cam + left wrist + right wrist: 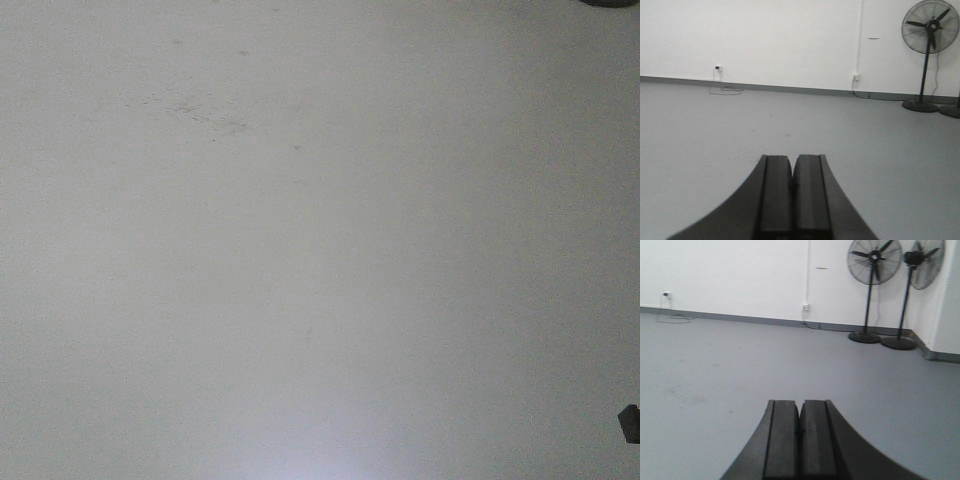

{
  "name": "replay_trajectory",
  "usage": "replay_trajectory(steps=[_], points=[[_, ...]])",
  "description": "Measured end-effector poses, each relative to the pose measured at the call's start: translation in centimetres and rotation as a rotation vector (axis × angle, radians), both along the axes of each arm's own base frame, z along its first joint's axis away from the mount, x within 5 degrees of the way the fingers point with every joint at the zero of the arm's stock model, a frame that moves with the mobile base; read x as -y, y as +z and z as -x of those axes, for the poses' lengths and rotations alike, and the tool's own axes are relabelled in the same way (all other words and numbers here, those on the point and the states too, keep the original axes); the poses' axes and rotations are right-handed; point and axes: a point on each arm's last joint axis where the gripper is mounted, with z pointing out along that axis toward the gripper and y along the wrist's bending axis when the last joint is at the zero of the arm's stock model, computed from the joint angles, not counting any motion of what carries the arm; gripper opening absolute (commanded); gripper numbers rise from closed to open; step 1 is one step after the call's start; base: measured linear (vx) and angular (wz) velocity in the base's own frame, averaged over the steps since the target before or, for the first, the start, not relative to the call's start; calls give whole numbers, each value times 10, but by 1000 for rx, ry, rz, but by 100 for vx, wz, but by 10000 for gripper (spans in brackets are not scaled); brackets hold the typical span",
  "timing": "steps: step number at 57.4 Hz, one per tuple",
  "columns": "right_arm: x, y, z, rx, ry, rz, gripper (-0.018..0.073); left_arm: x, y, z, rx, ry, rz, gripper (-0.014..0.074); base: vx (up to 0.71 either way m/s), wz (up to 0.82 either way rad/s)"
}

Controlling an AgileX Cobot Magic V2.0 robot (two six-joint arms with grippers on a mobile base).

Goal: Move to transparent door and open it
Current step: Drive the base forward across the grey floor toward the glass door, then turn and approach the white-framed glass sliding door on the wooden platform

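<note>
In the front-facing view we see almost nothing but pale grey floor (pixel 300 300), with a patch of faint scuff marks (pixel 205 112) towards the upper left. A small dark shape (pixel 628 424) cuts in at the lower right edge. It is too little to identify, though it may be part of our own rig.

From the left wrist, a wall socket (pixel 717 67) sits low on the white wall (pixel 790 35) at the left, with a thin cable (pixel 725 91) looping on the floor below it. Lower in the frame the left gripper (pixel 792 165) points ahead with its two dark pads pressed together and nothing between them. A second socket (pixel 856 76) follows, under a thin white conduit (pixel 860 35), and a black pedestal fan (pixel 930 27) stands at the far right.

From the right wrist the same grey skirting (pixel 740 318) runs along the wall. The right gripper (pixel 799 407) is likewise closed, pad against pad, and empty. Beyond it to the right, two pedestal fans (pixel 875 260) (pixel 925 256) stand side by side near a corner.

The transparent door shows in none of our three views, so we cannot say where it stands or how it looks.
</note>
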Motion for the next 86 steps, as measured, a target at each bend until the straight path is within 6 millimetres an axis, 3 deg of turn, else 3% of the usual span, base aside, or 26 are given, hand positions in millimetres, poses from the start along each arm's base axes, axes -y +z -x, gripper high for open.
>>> replay_trajectory(steps=[86], points=[[0, 0, 0, -1, 0, 0, -5, 0, 0, 0, 0, 0, 0, -6, 56, 55]])
